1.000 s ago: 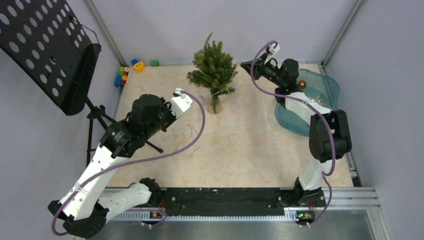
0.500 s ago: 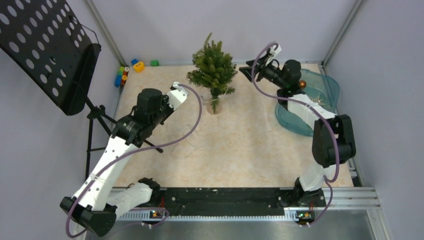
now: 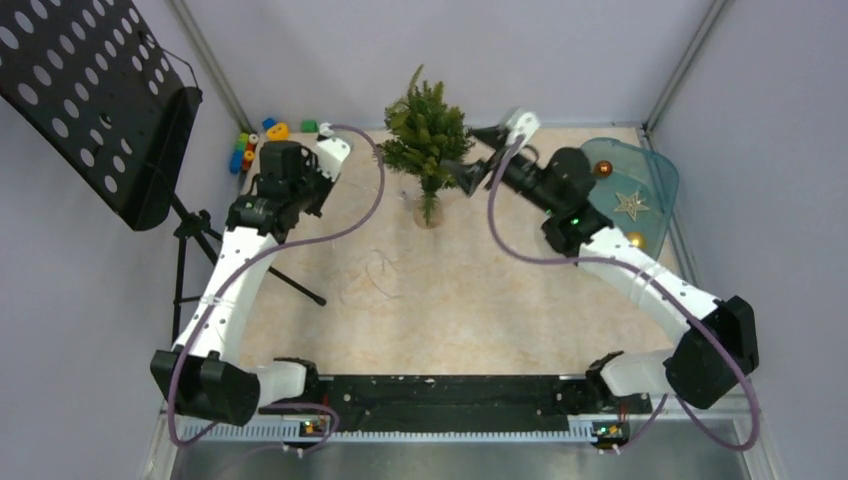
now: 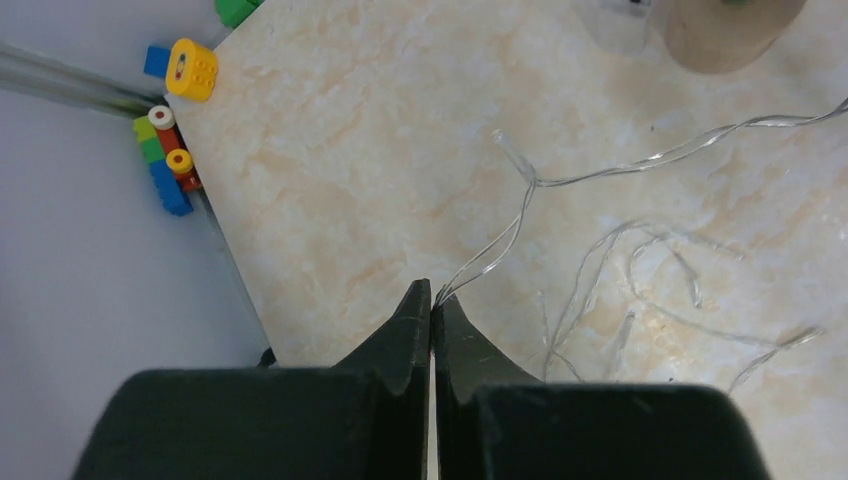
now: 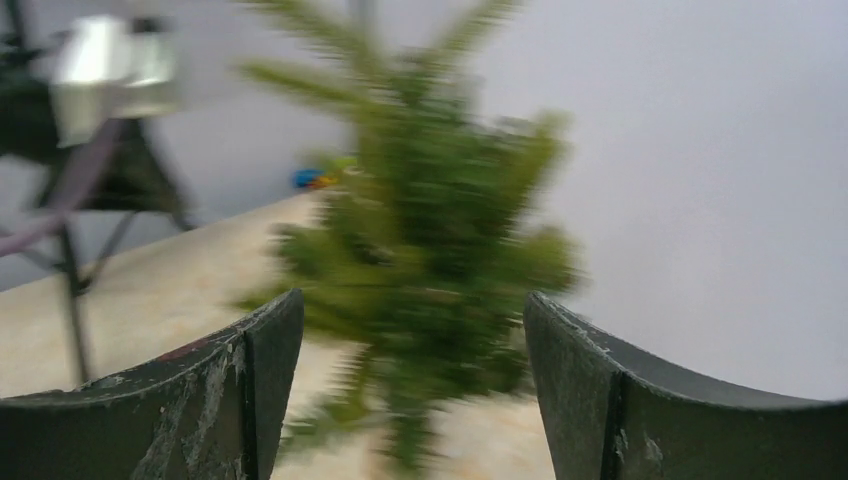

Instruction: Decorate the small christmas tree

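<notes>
Greenery first: the small christmas tree (image 3: 428, 135), a miniature dark green fir on a thin brown trunk with a round pale wooden base (image 4: 735, 25), stood upright at the 12 o'clock edge of the beige marbled table (image 3: 500, 300).

From my top view, the left gripper (image 3: 330, 150) hung at the tree's 9 o'clock, near it but apart. On its wrist camera I saw the fingers (image 4: 405, 345) pressed together on the end of a thin clear wire strand (image 4: 600, 170). The rest of the strand ran off in loose loops on the tabletop.

The right gripper (image 3: 470, 172) sat just beside the branches at the tree's 4 o'clock. Its wrist picture was blurred, yet the fingers (image 5: 255, 350) plainly stood wide apart, holding nothing, with the tree framed between them.

A translucent teal tray (image 3: 655, 170) lay at the table's 2 o'clock, carrying a gold star (image 3: 630, 205) and an orange ball (image 3: 601, 168). Coloured plastic building blocks (image 3: 278, 131) lay at the 11 o'clock corner.
</notes>
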Controlling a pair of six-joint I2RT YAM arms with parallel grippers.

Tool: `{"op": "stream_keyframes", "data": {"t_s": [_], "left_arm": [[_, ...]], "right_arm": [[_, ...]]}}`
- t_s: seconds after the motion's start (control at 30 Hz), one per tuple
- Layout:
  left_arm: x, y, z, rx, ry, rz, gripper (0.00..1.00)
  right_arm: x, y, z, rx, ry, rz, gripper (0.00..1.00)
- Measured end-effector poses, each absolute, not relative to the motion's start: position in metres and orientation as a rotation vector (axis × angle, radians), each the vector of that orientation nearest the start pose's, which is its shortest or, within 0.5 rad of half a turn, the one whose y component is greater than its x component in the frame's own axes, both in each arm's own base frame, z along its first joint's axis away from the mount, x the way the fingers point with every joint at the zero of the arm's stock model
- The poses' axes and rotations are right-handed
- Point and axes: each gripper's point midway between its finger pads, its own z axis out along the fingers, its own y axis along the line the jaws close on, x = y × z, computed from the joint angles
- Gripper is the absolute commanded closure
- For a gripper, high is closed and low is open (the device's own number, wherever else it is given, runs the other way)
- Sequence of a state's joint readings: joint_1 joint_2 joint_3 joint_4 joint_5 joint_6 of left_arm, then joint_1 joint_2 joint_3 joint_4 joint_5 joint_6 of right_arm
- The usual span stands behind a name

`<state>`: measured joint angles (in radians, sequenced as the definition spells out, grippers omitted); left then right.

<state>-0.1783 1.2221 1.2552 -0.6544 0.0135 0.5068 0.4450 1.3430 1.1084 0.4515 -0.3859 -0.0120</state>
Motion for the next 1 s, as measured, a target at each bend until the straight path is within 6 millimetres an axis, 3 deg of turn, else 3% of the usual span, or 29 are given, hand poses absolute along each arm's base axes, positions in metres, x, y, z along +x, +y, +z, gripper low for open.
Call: {"op": "stream_keyframes", "data": {"t_s": [0.13, 0.27, 0.3, 0.33, 0.4, 0.53, 0.67, 1.0], "left_arm": [[0.364, -0.040, 0.273, 0.621, 2.054, 0.080, 1.00], [0.367, -0.036, 0.293, 0.491, 2.029, -0.042, 1.00], [0.366, -0.039, 0.298, 0.475, 2.018, -0.078, 1.00], [0.363, -0.044, 0.301, 0.467, 2.009, -0.121, 1.00], [0.355, -0.056, 0.309, 0.460, 1.986, -0.205, 1.00], [0.340, -0.072, 0.330, 0.450, 1.930, -0.310, 1.00], [0.332, -0.081, 0.347, 0.429, 1.892, -0.379, 1.00], [0.326, -0.090, 0.351, 0.401, 1.889, -0.460, 1.00]], "right_arm": [[0.294, 0.334, 0.364, -0.832, 1.173, 0.735, 0.21], [0.225, 0.381, 0.306, -0.964, 1.178, 0.819, 0.21], [0.217, 0.389, 0.296, -0.975, 1.189, 0.836, 0.20], [0.208, 0.400, 0.283, -0.989, 1.206, 0.859, 0.09], [0.196, 0.427, 0.259, -1.005, 1.247, 0.904, 0.07], [0.199, 0.481, 0.203, -0.980, 1.422, 0.970, 0.07], [0.217, 0.502, 0.169, -0.824, 1.568, 0.992, 0.07], [0.266, 0.543, 0.165, -0.423, 1.586, 1.057, 0.09]]}}
